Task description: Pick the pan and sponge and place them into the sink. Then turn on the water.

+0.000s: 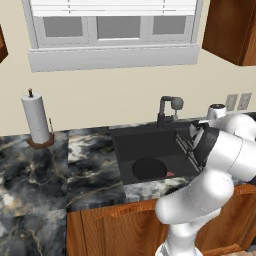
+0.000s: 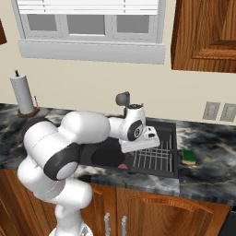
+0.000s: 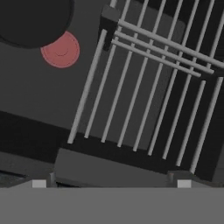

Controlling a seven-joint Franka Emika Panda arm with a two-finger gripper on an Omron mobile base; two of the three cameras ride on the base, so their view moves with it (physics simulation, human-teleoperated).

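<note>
The round black pan (image 1: 148,169) is seen lying flat in the dark grey sink (image 1: 131,141); the yellow-green sponge (image 2: 188,157) is left on the bench, right of it

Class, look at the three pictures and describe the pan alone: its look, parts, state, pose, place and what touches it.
The pan is a round, flat, matte black disc; no handle can be made out. It lies level on the floor of the dark grey sink, toward the front, left of the ribbed drying rack. A small red mark shows at its edge. In the hand view its rim fills the upper left corner. Only the sink floor touches it.
</note>
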